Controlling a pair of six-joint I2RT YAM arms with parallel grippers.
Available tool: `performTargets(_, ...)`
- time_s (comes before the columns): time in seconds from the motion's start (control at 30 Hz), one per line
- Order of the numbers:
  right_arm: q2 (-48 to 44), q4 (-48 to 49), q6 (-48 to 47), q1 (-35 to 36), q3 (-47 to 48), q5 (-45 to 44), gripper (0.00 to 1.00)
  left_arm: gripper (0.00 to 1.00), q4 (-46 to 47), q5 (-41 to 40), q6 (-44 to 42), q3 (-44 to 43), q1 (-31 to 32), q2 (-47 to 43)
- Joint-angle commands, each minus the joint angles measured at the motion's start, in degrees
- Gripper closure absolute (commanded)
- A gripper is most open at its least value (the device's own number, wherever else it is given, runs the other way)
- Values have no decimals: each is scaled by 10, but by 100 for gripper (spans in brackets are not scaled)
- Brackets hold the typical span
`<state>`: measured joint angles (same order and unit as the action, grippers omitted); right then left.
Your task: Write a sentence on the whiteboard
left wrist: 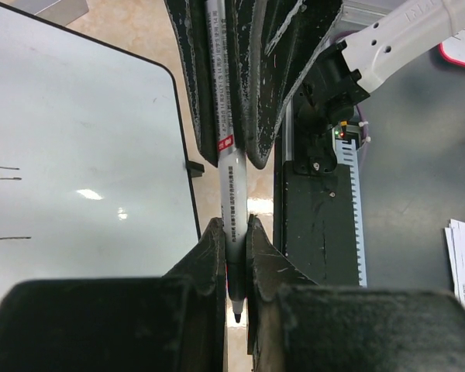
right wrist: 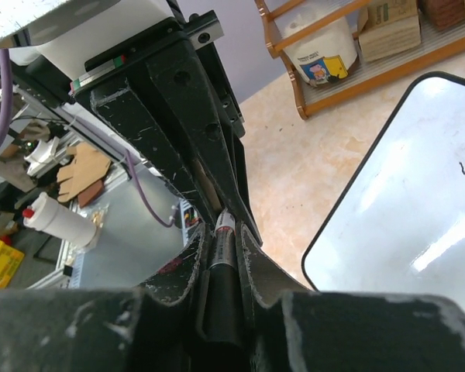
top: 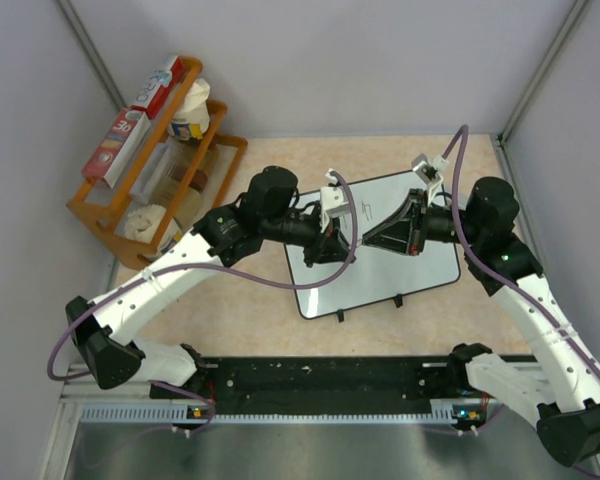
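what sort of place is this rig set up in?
Likely a lab test cell: plain partition walls enclose the table, a black rail carries the arms, and a wooden rack of groceries looks staged.

Rectangular white whiteboard with thin black rim: glossy, smooth, mirror-like (bright glare patches in both wrist views).
Slim grey marker pen with red label: smooth plastic, slight sheen, fine printed text.
Left tool, right tool: black plastic fingers, matt, grainy, heavily scuffed with pale scratches.
Beige speckled surface: stone-look, smooth, low sheen.
Orange-brown slatted rack: varnished wood, satin.
White arm shells: smooth semi-gloss plastic.
Purple cable: smooth rubbery sheath.
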<state>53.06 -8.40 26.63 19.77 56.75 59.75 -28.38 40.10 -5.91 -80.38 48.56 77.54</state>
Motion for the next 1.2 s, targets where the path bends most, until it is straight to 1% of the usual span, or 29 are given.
performTargets(0.0,0,-2,-3,13,31,-7,100,100,19,18,-17,-19,1,4)
performTargets(0.1,-3,-1,-4,14,28,-20,100,100,18,13,-16,-14,0,3)
performTargets(0.13,-4,-1,-3,13,27,-24,100,92,18,7,-15,-12,0,3)
performTargets(0.17,-6,-2,-4,14,26,-37,100,62,23,2,-9,-8,0,4)
performTargets(0.2,-6,-1,-4,14,22,-44,100,51,28,-14,-5,1,0,0)
performTargets(0.27,-8,-3,-7,13,19,-72,100,38,54,-31,24,19,-10,-11)
performTargets(0.33,-9,-10,-12,12,12,-99,100,35,75,-50,59,53,-25,-22)
performTargets(0.37,-8,-12,-15,13,9,-130,100,33,99,-55,82,68,-45,-37)
performTargets(0.4,-6,-17,-21,12,5,-153,100,32,111,-61,93,102,-57,-46)
performTargets(0.43,-5,-27,-25,10,2,-194,100,31,125,-61,121,121,-86,-55)
performTargets(0.47,-4,-28,-25,9,-1,-213,100,30,158,-59,138,161,-105,-75)
performTargets(0.5,-4,-30,-26,5,-8,-232,100,29,176,-56,176,183,-124,-84)
performTargets(0.53,-4,-29,-26,-3,-13,-259,100,29,192,-54,193,205,-165,-95)
performTargets(0.57,-5,-30,-25,-9,-16,-273,100,28,212,-56,210,248,-185,-113)
performTargets(0.6,-6,-29,-25,-13,-24,-285,100,26,239,-62,238,267,-203,-120)
performTargets(0.63,-12,-29,-25,-21,-28,-312,100,25,249,-71,248,284,-236,-127)
performTargets(0.67,-16,-28,-26,-24,-32,-324,100,24,256,-76,257,311,-250,-132)
performTargets(0.7,-20,-28,-26,-26,-39,-335,100,20,268,-80,266,323,-263,-133)
performTargets(0.77,-34,-28,-28,-35,-50,-364,100,15,279,-94,278,350,-296,-130)
performTargets(0.83,-42,-27,-31,-38,-53,-380,100,14,326,-76,296,366,-325,-121)
performTargets(0.93,-51,-30,-34,-41,-58,-389,100,13,375,-45,312,378,-342,-89)
performTargets(0.97,-47,-32,-33,-45,-58,-391,100,13,387,-39,312,376,-343,-66)
performTargets(1.07,-37,-40,-30,-52,-52,-386,100,14,430,38,302,357,-345,-7)
performTargets(1.1,-34,-41,-26,-55,-52,-384,100,14,428,64,299,346,-345,8)
performTargets(1.13,-34,-40,-26,-56,-53,-384,100,15,433,81,298,339,-345,37)
performTargets(1.17,-34,-40,-26,-58,-52,-384,100,18,462,91,301,334,-345,49)
